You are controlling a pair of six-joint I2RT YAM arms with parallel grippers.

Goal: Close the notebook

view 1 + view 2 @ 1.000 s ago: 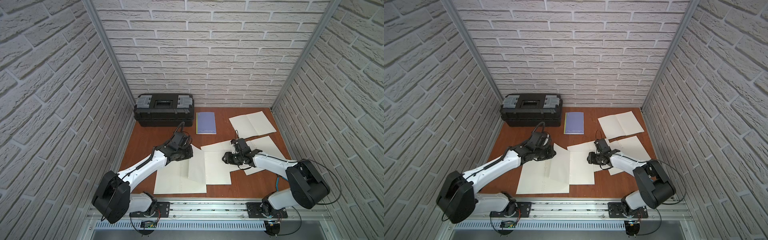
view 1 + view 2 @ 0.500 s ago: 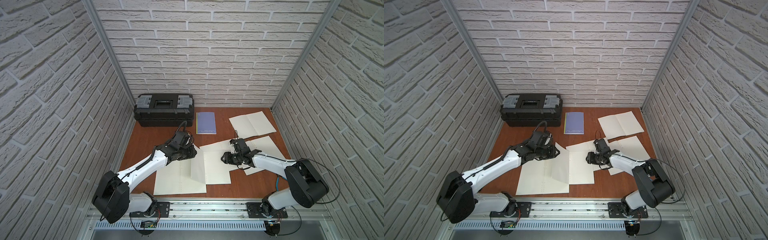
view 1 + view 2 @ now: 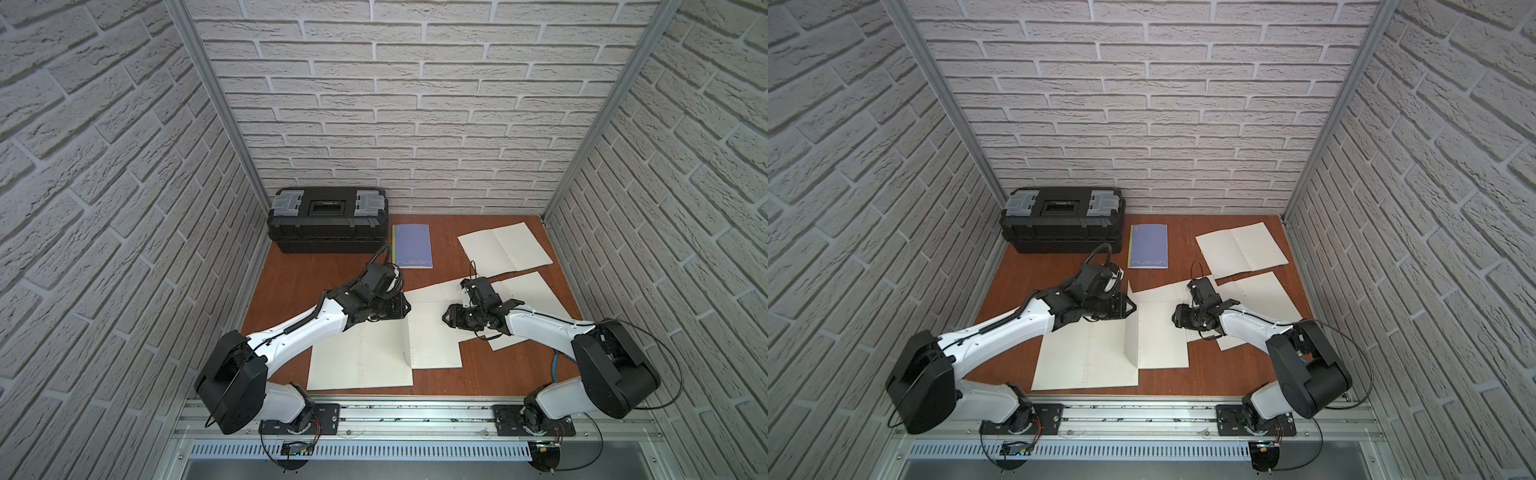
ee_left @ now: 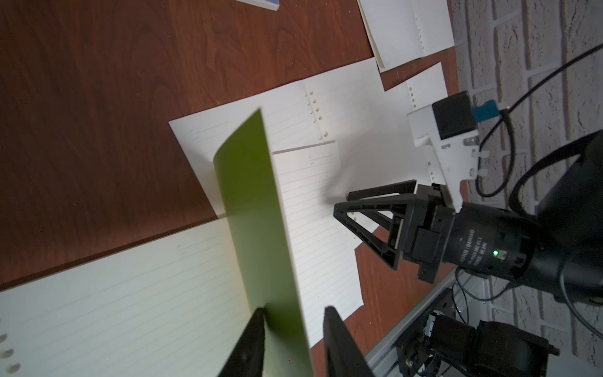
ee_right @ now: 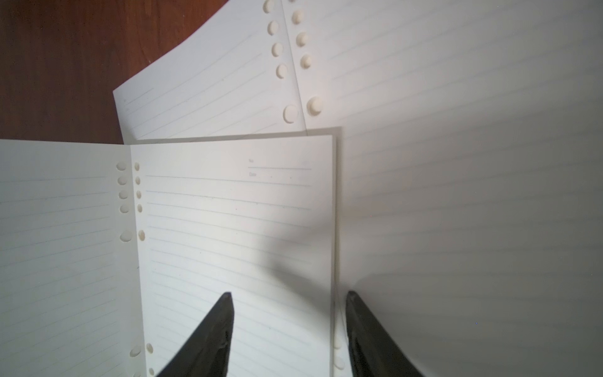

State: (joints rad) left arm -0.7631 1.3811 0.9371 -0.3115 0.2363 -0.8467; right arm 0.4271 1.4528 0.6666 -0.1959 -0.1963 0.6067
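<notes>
The notebook (image 3: 434, 345) lies open at the table's front middle, its right page flat. Its left half, a green cover (image 4: 257, 212), stands nearly upright from the spine (image 3: 1130, 336). My left gripper (image 4: 295, 309) is open around the cover's far end: one finger touches the green face, the other stands clear of it. In both top views the left gripper (image 3: 405, 309) sits at the cover's top edge. My right gripper (image 5: 288, 297) is open and straddles the outer edge of the flat right page (image 5: 235, 212); in a top view the right gripper (image 3: 1174, 319) faces the left one.
A larger open notebook (image 3: 357, 361) lies under the raised cover at front left. More open notebooks (image 3: 505, 251) (image 3: 528, 299) lie at the right and back right. A closed blue notebook (image 3: 412, 246) and a black toolbox (image 3: 328, 224) sit at the back. Brick walls close three sides.
The left gripper's jaws have parted from the cover. The cover has swung from leaning left to nearly upright, and the left gripper has shifted slightly right. The right arm has barely moved.
</notes>
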